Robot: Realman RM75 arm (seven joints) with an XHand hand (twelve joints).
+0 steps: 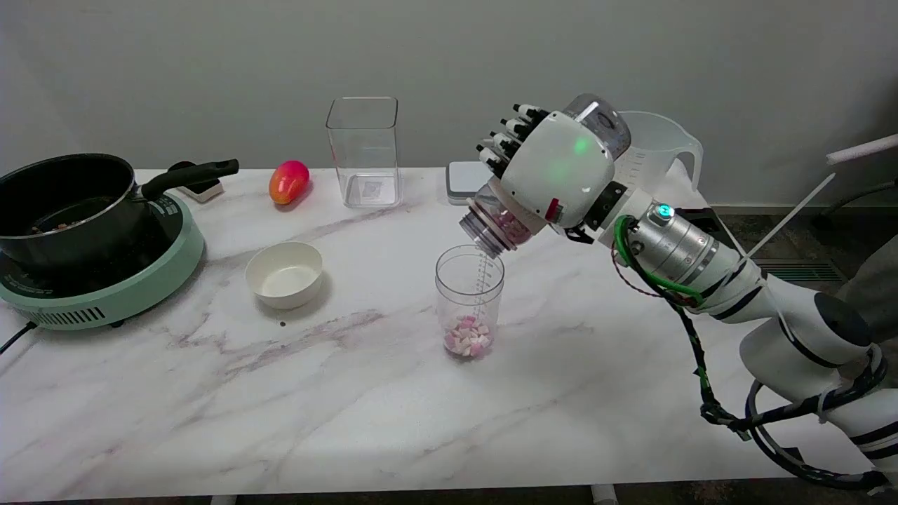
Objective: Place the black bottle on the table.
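Observation:
My right hand (558,168) grips the bottle (494,228), a see-through one, in the air above the table's middle. The bottle is tipped steeply, with its open mouth down to the left and its base up to the right behind the hand. Pink and white pieces show inside its neck. The mouth hangs just over the rim of a clear cup (468,280) that stands on the marble table (280,393). A small heap of the same pieces (467,338) lies in the cup's bottom. The hand hides most of the bottle's body.
At the left, a black pot (66,203) sits on a green cooktop (140,280). A white bowl (284,275), a red-orange fruit (288,181) and a tall clear container (363,151) stand further back. A small grey-white device (466,179) and a clear jug (659,154) are behind the hand.

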